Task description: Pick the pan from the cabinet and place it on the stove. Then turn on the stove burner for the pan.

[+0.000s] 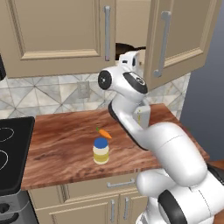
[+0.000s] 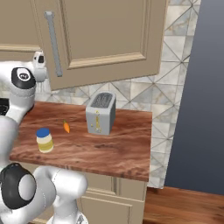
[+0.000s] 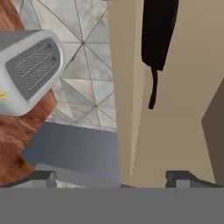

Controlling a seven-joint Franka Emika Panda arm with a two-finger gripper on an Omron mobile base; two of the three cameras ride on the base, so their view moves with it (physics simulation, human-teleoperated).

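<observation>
Pan location: inside the tall tan wooden wall cabinet (image 1: 57,30), on its shelf, the round shallow dark brown-black pan (image 3: 158,30) is seen from the hand view with its long thin black handle (image 3: 152,89) pointing back toward the hand; in the left base view a dark sliver of it is seen in the gap between the doors

Cabinet: the right-hand door with its long silver bar handle (image 1: 162,43) is swung open; the left-hand door is shut

Gripper: the two-finger gripper (image 3: 111,177) is held at the cabinet opening, well short of the pan; the jaws are spread about as wide as they go and nothing is held between them

Handling, as judged: the pan is taken to be rigid and fairly heavy for its size, with weight concentrated in the bowl, so a grip far out on the handle would likely let it droop or twist

Where to grasp: the handle is judged the best hold, close to the bowl; the smooth thin rod may be slippery

Stove: the black glass cooktop (image 1: 13,148) with white ring outlines is seen at the left end of the brown wooden counter (image 1: 65,153)

Counter objects: a small orange carrot (image 1: 103,133), a pale yellow jar with a blue lid (image 1: 101,151) and a grey steel toaster (image 2: 100,113) are to be cleared during the carry
</observation>
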